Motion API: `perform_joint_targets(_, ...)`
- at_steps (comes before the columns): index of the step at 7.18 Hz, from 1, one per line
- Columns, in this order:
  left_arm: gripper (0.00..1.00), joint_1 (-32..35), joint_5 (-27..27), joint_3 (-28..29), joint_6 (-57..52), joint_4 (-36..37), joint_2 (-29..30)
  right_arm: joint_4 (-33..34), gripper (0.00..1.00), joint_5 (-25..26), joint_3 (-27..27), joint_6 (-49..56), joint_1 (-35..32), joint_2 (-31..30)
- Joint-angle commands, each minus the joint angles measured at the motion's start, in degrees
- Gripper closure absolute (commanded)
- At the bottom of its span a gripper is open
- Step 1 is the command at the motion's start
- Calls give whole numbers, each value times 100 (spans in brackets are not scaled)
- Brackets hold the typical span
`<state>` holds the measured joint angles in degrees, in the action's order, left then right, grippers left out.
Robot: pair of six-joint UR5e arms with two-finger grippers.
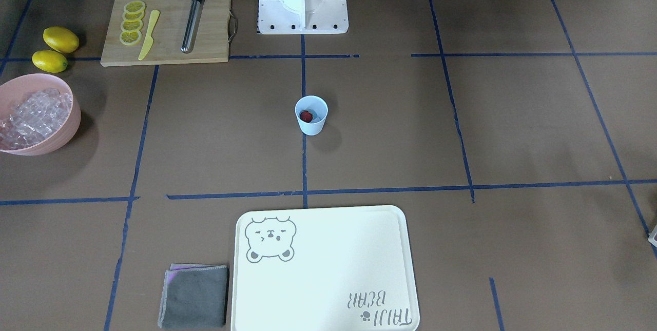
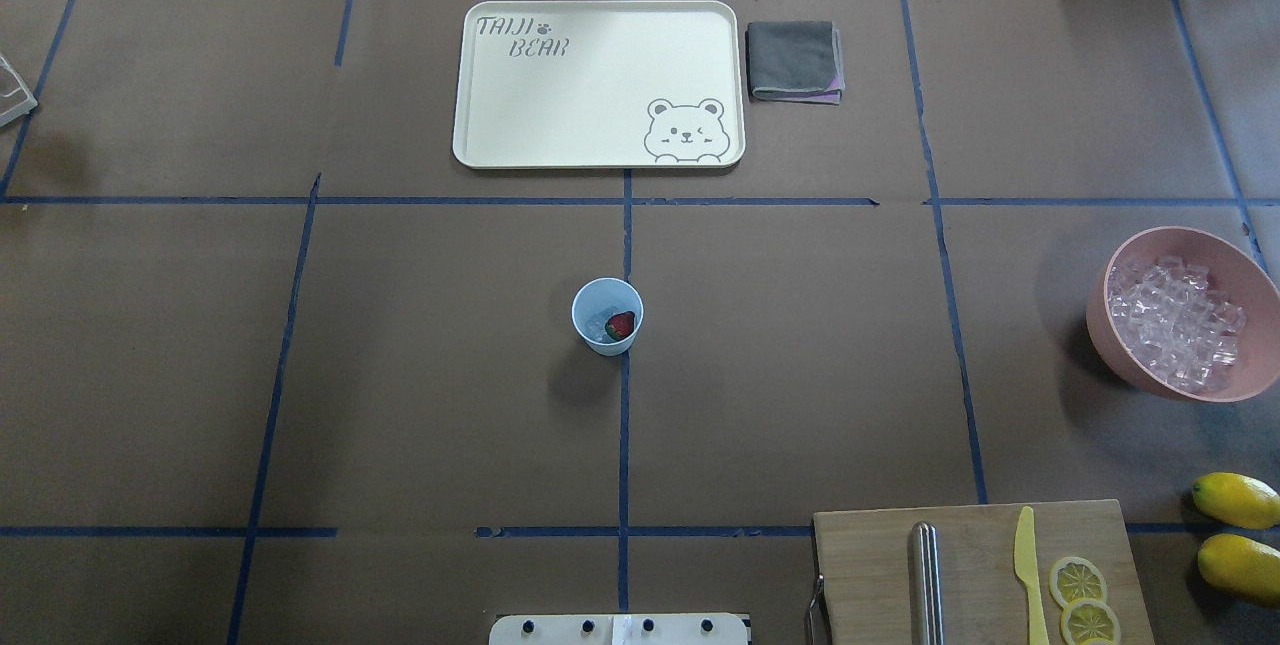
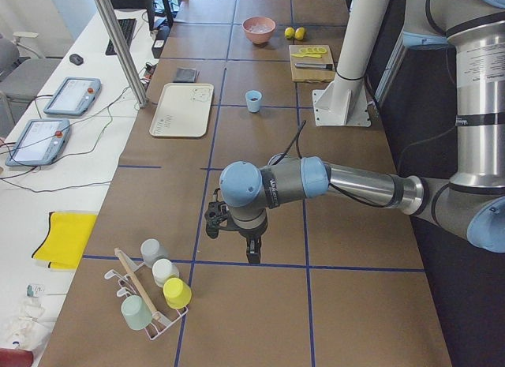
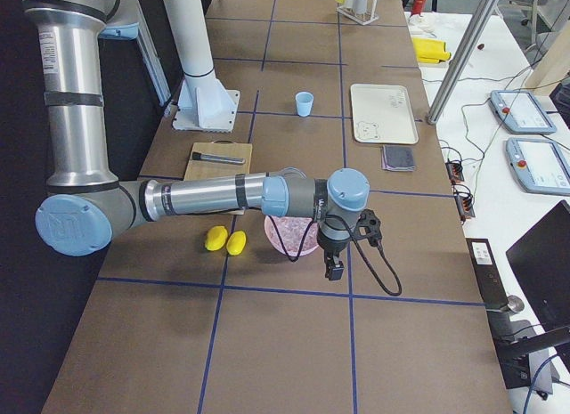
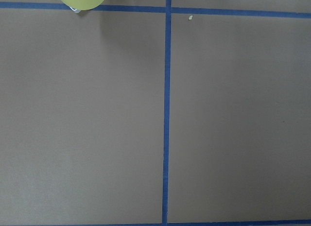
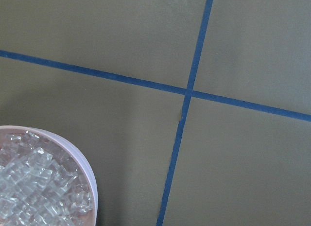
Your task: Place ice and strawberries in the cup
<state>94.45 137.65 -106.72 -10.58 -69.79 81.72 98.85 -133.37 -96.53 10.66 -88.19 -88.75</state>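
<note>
Pale blue plastic cup (image 2: pixel 590 303), table centre, holds one dark red strawberry (image 2: pixel 620 325) and clear ice cubes (image 2: pixel 598 328) (pink bowl (image 2: pixel 1110 350) at right holds more). For the left gripper (image 3: pixel 252 255) and right gripper (image 4: pixel 334 270), the jaws' state cannot be told.

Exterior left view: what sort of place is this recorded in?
Most likely a robotics lab set up for data collection: a paper-covered table gridded with blue tape, teach pendants lying beside it, and an industrial left arm reaching over it.
</note>
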Motion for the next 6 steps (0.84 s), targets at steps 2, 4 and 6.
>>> perform_joint_targets(2, 0, -190, -18, 889, 372, -1702, 11, -6, 1, 4, 38, 32, -49, -64)
perform_joint_targets(4, 0, -190, 43, 829, 415, -1652, -24, -15, 1, 12, 38, -11, -49, -64)
perform_joint_targets(6, 0, -190, 26, 837, 416, -1643, -51, -15, 1, 21, 29, -64, -49, -64)
